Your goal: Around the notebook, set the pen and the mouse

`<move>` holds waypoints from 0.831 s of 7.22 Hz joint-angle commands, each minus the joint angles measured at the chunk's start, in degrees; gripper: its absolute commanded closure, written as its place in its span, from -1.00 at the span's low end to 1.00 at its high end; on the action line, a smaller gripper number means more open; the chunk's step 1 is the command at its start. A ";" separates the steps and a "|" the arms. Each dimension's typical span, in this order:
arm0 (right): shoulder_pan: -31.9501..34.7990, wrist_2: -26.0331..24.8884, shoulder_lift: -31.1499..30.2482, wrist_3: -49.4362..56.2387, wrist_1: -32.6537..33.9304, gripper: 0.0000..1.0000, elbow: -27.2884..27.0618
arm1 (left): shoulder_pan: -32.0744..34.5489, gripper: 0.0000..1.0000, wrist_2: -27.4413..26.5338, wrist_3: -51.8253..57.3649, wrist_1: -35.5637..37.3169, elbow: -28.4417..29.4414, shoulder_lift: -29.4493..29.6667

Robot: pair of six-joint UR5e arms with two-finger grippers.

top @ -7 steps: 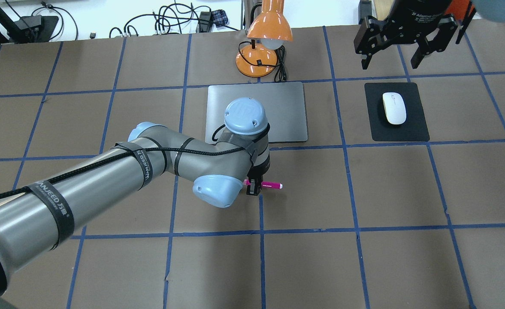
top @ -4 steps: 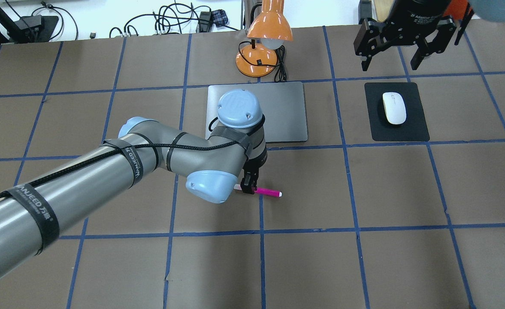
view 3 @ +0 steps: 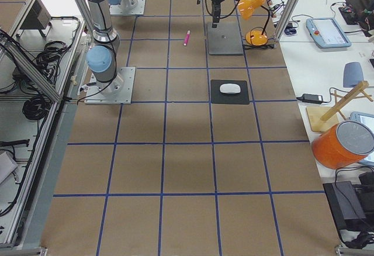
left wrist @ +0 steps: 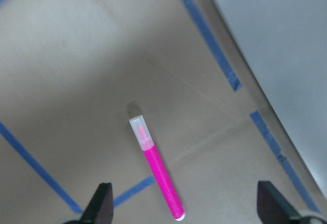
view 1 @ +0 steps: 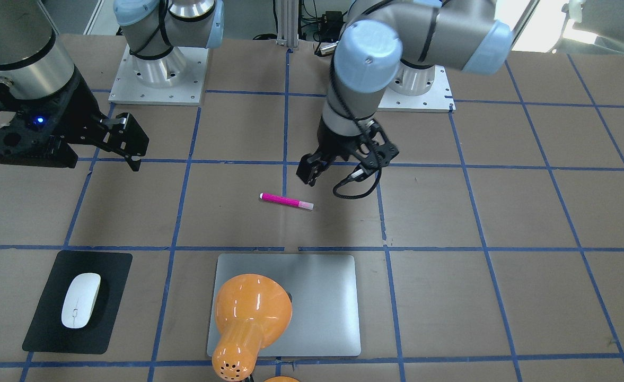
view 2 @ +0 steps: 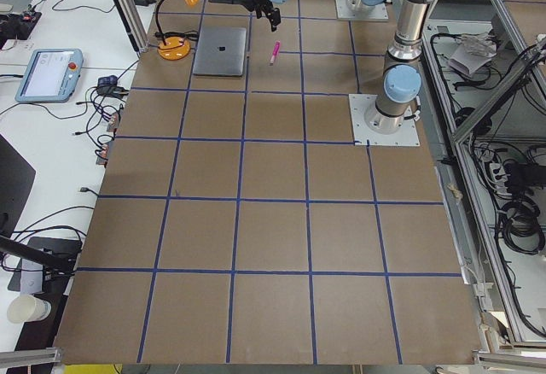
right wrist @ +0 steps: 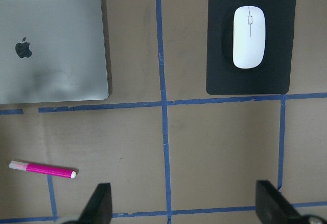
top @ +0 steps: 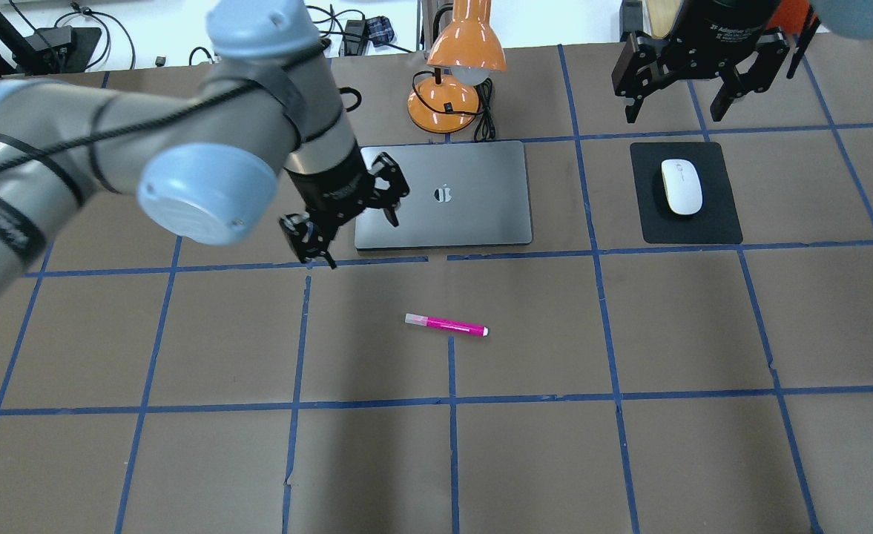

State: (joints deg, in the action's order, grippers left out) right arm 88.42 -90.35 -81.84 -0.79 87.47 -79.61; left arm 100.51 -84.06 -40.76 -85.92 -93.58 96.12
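On the counter (top: 629,334), just near of the notebook (top: 481,215), the pen (top: 446,325) now lies released. My left pincer (top: 358,239), spread, has lifted away leftward. Right pincer (top: 673,111) unchanged: spread, above the mouse's (top: 682,188) far side.

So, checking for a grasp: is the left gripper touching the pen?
Apart. The overhead view shows the left gripper by a corner of the notebook, with bare table between it and the pen lying flat.
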 commanded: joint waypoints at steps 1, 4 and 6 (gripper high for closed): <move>0.00 0.00 0.19 0.00 0.07 -1.00 0.16 | -8.19 -1.00 -5.80 31.32 -8.58 4.11 -6.62; 0.00 0.00 0.28 0.08 0.07 -1.00 0.07 | -10.68 -1.00 -7.43 36.19 -7.25 4.98 -7.70; 0.00 0.35 0.28 0.00 -0.02 -1.00 0.07 | -10.86 -1.00 -7.35 36.10 -6.46 4.99 -7.70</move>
State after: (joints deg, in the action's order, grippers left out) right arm 88.42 -90.28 -81.57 -0.72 87.51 -79.53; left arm 89.82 -91.35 -4.79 -92.76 -88.65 88.46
